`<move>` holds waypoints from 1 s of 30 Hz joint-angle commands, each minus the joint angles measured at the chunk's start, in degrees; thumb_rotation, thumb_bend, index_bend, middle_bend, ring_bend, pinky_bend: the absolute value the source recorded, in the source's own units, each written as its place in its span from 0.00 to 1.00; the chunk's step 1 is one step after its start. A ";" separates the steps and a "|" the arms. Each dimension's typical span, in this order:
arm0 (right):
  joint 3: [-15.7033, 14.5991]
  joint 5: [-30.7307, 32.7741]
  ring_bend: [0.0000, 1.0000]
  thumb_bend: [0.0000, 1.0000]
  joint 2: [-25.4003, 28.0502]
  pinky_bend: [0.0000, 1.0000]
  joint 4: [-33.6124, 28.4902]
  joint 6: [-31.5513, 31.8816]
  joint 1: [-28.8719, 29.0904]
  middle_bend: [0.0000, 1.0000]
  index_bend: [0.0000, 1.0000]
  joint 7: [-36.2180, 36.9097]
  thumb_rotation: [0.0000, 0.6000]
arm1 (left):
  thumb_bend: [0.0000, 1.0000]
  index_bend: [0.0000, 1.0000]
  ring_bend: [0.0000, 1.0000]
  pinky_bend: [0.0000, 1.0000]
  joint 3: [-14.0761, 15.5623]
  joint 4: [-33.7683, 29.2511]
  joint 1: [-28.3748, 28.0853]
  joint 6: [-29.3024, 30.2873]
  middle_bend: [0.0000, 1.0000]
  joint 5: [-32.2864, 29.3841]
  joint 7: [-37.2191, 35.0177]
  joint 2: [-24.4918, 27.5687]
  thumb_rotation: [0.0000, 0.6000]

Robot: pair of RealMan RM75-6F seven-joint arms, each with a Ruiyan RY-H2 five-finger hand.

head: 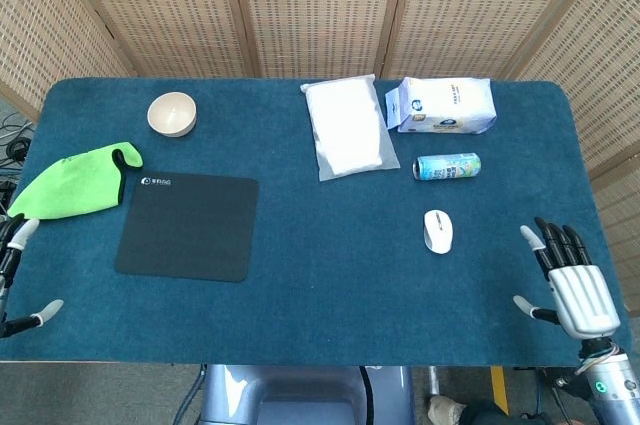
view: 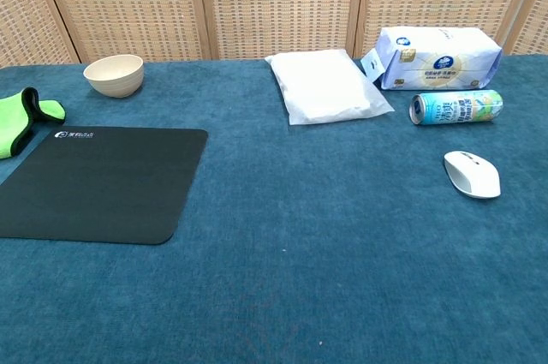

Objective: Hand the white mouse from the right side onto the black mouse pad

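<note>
The white mouse (head: 438, 230) lies on the blue cloth, right of centre; the chest view shows the mouse (view: 472, 174) at its right side. Far to the left lies the flat black mouse pad (head: 188, 226), also seen in the chest view as the pad (view: 94, 182), with nothing on it. My right hand (head: 567, 280) hovers at the table's front right corner, fingers spread, holding nothing, well to the right of the mouse. My left hand (head: 14, 275) shows only as a few fingertips at the left edge, spread apart and empty.
A teal can (head: 447, 166) lies on its side just behind the mouse. Behind it are a tissue pack (head: 443, 105) and a white plastic bag (head: 346, 127). A cream bowl (head: 172, 113) and a green cloth (head: 74, 181) sit near the pad.
</note>
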 commanded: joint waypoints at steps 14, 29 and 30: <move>-1.24 -8.11 0.00 0.76 -7.33 0.00 17.18 -20.50 19.83 0.07 0.16 12.22 1.00 | 0.04 0.00 0.00 0.00 -2.63 -0.48 -3.24 -6.26 0.00 -8.58 3.44 -1.07 1.00; -0.31 -6.35 0.04 1.00 -13.63 0.08 20.17 -34.66 33.06 0.17 0.25 8.22 1.00 | 0.04 0.00 0.00 0.00 -3.76 0.30 -5.19 -9.75 0.00 -13.49 4.33 -1.56 1.00; -0.36 -6.07 0.04 1.00 -14.10 0.08 20.54 -35.49 33.55 0.17 0.25 7.09 1.00 | 0.04 0.00 0.00 0.00 -3.77 0.31 -5.24 -9.87 0.00 -13.62 4.27 -1.53 1.00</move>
